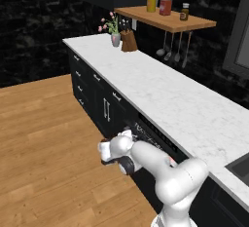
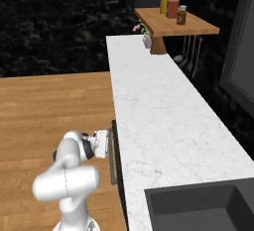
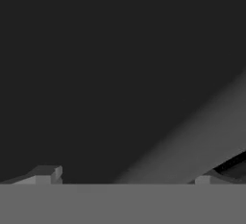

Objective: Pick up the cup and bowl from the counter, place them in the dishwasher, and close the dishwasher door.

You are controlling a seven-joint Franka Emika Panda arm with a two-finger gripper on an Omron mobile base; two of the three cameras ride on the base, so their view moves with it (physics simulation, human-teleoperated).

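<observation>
Your end effector (image 3: 122, 177) hangs released against the dishwasher door (image 3: 120, 74), low under the marble surface (image 1: 160, 94) — push flat and steady on the panel, fingertips (image 3: 45, 174) clear of the handle — I'd judge closing nearly finished.

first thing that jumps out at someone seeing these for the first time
The long white marble counter running on black cabinets against dark walls catches the eye first. In front of it the white arm reaches low, with its open gripper right up against the black dishwasher door by the grey bar handle. At the far end, a wooden shelf carries coloured jars, with a flower vase on the counter below it.
</observation>
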